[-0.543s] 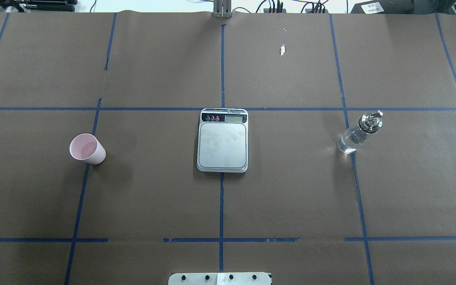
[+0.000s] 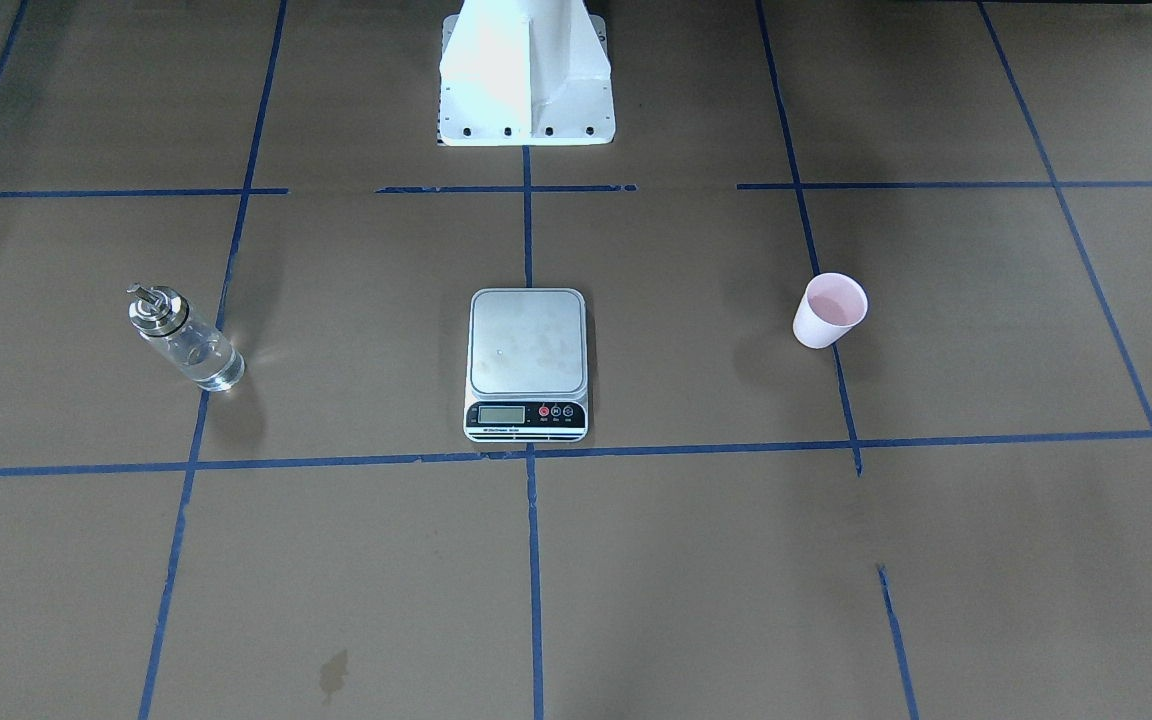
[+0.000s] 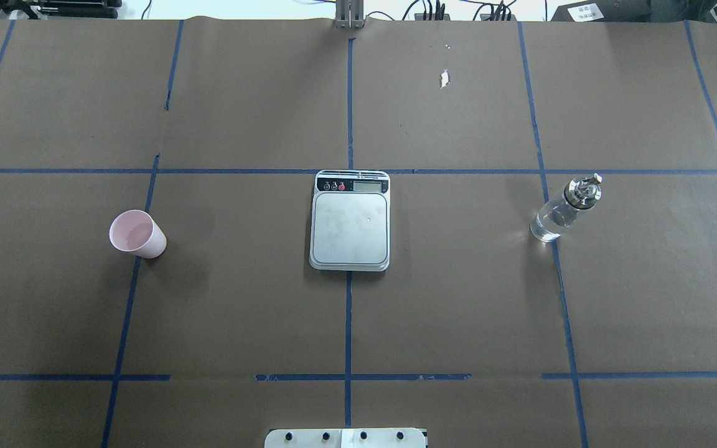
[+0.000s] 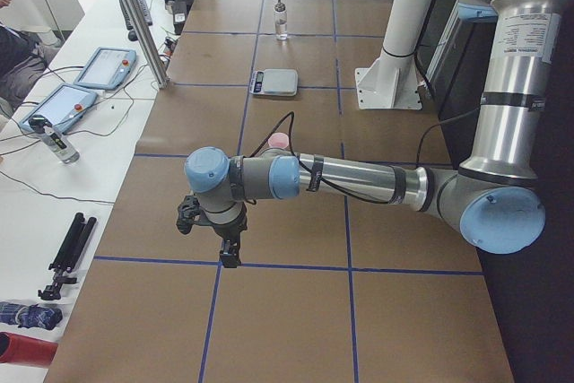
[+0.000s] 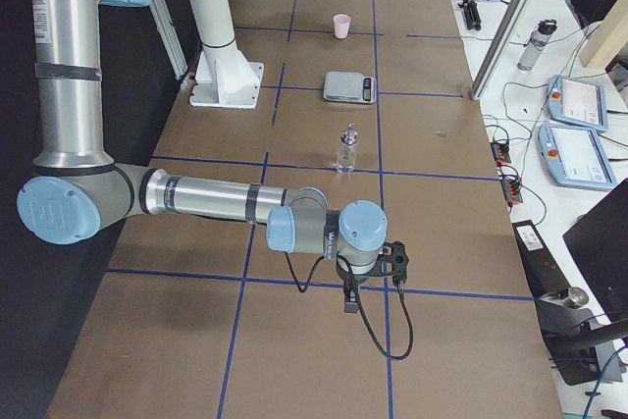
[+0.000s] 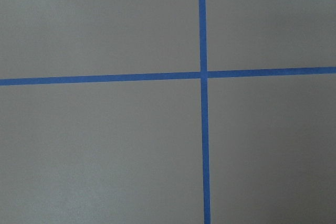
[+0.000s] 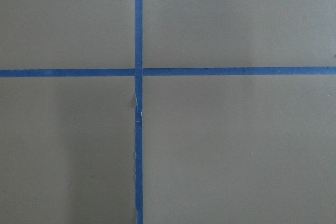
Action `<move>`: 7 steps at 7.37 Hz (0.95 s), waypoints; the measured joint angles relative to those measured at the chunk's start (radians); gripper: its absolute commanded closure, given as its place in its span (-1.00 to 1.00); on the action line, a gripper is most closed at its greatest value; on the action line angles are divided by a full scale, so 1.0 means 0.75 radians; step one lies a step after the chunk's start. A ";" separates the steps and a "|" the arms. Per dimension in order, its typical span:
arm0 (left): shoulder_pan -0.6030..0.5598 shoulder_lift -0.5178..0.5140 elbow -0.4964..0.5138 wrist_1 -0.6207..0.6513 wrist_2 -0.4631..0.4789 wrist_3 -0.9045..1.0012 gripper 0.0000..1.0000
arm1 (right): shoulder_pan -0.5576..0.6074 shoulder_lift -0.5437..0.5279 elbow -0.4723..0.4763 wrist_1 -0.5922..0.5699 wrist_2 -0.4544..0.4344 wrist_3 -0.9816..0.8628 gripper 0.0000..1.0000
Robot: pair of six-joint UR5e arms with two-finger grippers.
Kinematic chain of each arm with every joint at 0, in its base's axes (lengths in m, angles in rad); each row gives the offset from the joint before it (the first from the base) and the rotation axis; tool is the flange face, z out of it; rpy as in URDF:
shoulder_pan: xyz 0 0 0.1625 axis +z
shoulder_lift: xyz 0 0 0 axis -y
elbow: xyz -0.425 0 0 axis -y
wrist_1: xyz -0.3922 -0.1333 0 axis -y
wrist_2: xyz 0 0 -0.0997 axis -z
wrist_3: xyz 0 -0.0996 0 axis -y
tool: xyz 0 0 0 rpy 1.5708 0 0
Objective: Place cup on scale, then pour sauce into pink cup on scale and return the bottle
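Nearest, at my left end, the left gripper [image 4: 230, 253] hangs over the table [image 3: 240, 311]; I cannot tell its opening. Beyond it the cup [image 3: 136, 234] stands upright on the table, well apart from the scale [image 3: 350, 221]. Farther on are the upright bottle [image 3: 564, 208] and the right gripper [image 5: 350, 299], likewise unreadable.

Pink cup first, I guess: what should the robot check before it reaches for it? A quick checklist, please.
1. Pink cup upright, mouth up, nothing crowding it: ok.
2. Scale platform bare for the cup: ok.
3. Glass bottle upright, apart from the scale: ok.
4. Left gripper over the cup: not ok; its wrist camera shows only taped table.
5. Left gripper open: cannot tell, seen only from the side.
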 measured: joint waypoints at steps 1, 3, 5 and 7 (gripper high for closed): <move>0.000 -0.001 -0.022 0.004 0.002 -0.003 -1.00 | 0.000 0.001 0.000 0.001 0.000 0.000 -1.00; 0.000 -0.010 -0.149 0.079 0.007 -0.013 -1.00 | 0.000 0.001 0.001 0.005 -0.001 0.000 -1.00; 0.005 -0.039 -0.411 0.258 0.005 -0.021 -1.00 | 0.002 0.001 0.005 0.007 0.002 0.000 -1.00; 0.053 -0.057 -0.568 0.278 -0.110 -0.039 -1.00 | 0.002 0.003 0.012 0.007 0.003 0.000 -1.00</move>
